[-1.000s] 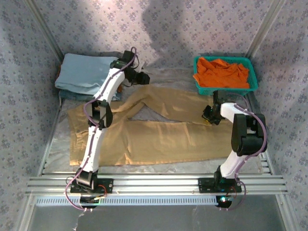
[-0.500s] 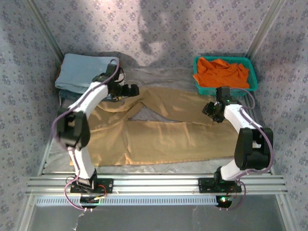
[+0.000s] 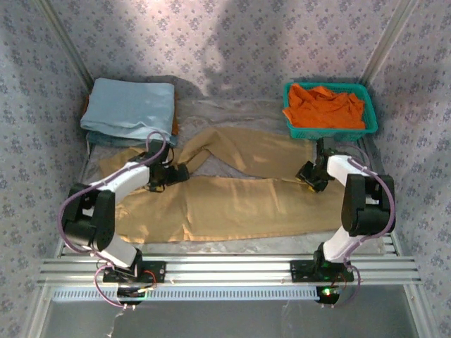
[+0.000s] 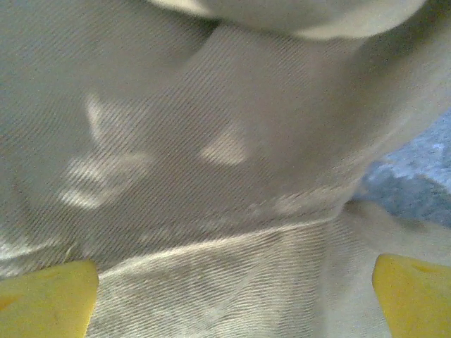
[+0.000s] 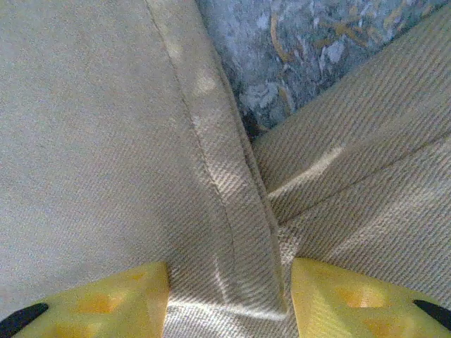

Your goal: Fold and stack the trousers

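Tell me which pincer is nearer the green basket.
Right. The right pincer sits just on the near side of the basket, on the trousers; the left pincer is far off left.

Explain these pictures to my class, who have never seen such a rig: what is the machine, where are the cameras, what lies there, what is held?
Two robot arms are bolted at the near edge of the table. The wide picture looks down from above; the close-ups come from a camera on each wrist, the yellow blocks being its fingers. The trousers lie spread, a folded light blue cloth far left, an orange garment in a green basket far right. The left gripper and right gripper sit low over the trousers, jaws open, gripping nothing.
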Controlling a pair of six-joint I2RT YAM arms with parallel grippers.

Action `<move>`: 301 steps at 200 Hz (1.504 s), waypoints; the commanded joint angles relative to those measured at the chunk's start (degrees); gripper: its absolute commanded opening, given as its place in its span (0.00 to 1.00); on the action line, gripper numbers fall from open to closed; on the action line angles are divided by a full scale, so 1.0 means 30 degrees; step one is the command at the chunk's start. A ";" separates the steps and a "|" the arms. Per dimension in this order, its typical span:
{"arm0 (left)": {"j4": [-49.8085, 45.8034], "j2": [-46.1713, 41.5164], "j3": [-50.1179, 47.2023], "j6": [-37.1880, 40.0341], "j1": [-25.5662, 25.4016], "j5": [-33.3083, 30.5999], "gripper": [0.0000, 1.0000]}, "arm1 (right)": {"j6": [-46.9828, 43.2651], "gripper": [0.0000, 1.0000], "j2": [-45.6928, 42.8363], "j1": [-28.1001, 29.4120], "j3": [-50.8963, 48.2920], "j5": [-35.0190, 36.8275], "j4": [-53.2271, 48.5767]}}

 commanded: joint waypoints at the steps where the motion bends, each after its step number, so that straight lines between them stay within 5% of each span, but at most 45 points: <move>1: 0.1438 -0.1455 -0.1183 -0.0973 -0.0051 -0.0550 0.99 | 0.0437 0.49 -0.0288 -0.0170 -0.0105 -0.0138 -0.0366; 22: 0.1679 -0.2171 -0.2283 -0.1347 -0.0058 -0.0952 1.00 | 0.0305 0.47 -0.0480 -0.0256 0.0042 0.0132 -0.0777; 68: 0.2272 -0.3873 -0.4704 -0.2755 0.0130 -0.2379 1.00 | -0.0220 0.00 -0.0220 -0.0994 0.1293 0.0408 -0.0766; 120: 0.2946 -0.6738 -0.8323 -0.4683 0.1272 -0.3343 1.00 | -0.0332 0.00 -0.3923 -0.2679 0.2291 0.0874 -0.1632; 190: 0.2328 -0.8866 -0.8504 -0.4372 0.4448 -0.1291 0.97 | -0.0423 0.00 -0.3896 -0.7061 0.6500 -0.1518 -0.3710; 260: 0.2038 -0.9270 -0.7297 -0.3849 0.5341 0.0468 0.94 | -0.0014 0.00 -0.4804 -0.7102 0.5964 -0.2520 -0.3307; 301: 0.2049 -0.6385 -0.3325 -0.3291 0.5045 0.0745 0.94 | 0.0320 0.00 -0.3401 -0.6132 0.7324 -0.2076 -0.3279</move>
